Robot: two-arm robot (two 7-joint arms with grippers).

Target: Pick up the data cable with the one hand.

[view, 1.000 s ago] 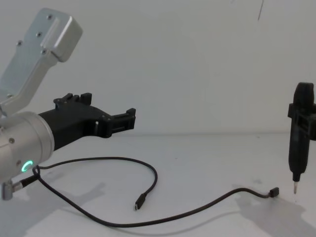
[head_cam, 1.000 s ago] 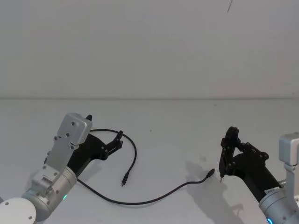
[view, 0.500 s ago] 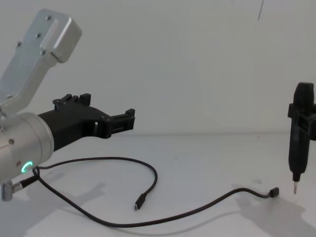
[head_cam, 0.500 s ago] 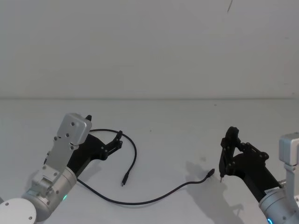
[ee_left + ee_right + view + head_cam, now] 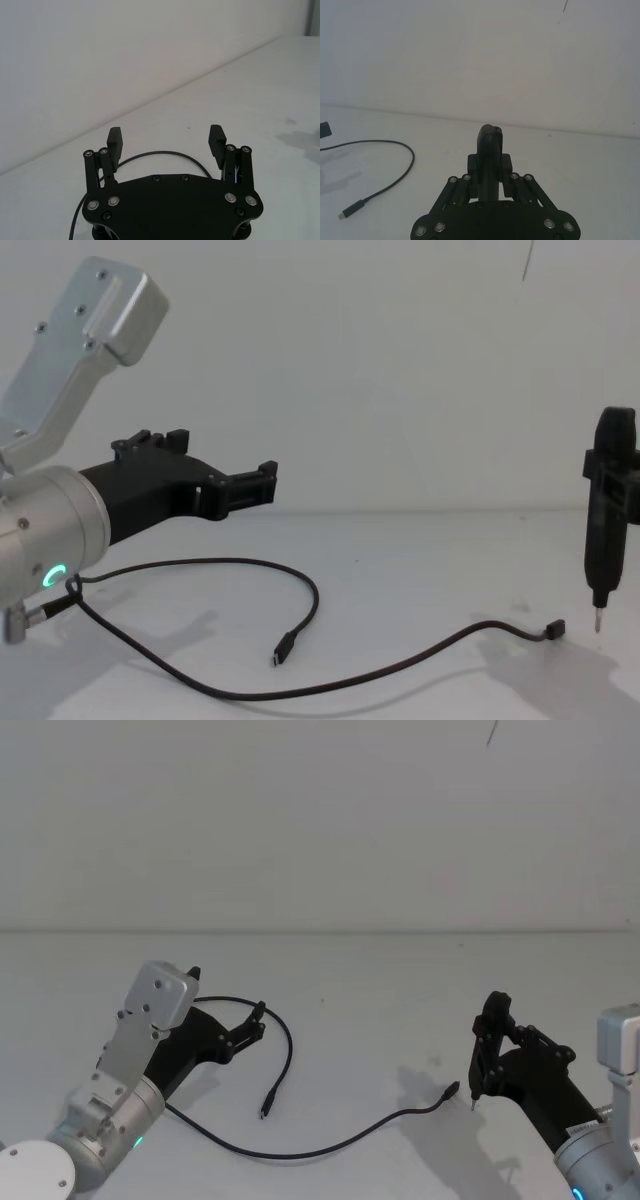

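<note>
The cable (image 5: 300, 1156) lies loose on the white tabletop (image 5: 380, 990), untouched by either arm. From under the left arm's silver wrist it runs two ways. One stretch arches forward and curls back to a small plug (image 5: 266, 1108) near the middle of the tabletop. The other sweeps in a long shallow curve toward the right, ending in a second plug (image 5: 452, 1091).

The left end effector (image 5: 258, 1020) reaches forward from the robot's left with its fingers spread wide and nothing between them. In the chest view the left end effector (image 5: 268, 484) hangs clear above the tabletop (image 5: 430, 560), while the cable (image 5: 318, 602) rests flat below it. The left wrist view shows the arch of the cable (image 5: 160, 152) on the surface beneath the gap of the left end effector (image 5: 166, 134) – apart from both fingers. A green ring (image 5: 51, 576) glows on the wrist.

The right end effector (image 5: 483, 1050) stands upright at the robot's right, its fingers closed on a slim black tool, like a screwdriver, with a small metal tip pointing down. In the chest view that tip of the tool hangs just beside the second plug (image 5: 556, 629) – slightly above the tabletop and not touching it. The right wrist view looks past the right end effector (image 5: 490, 150) to the curl of the cable (image 5: 412, 161) and its first plug (image 5: 347, 214)
</note>
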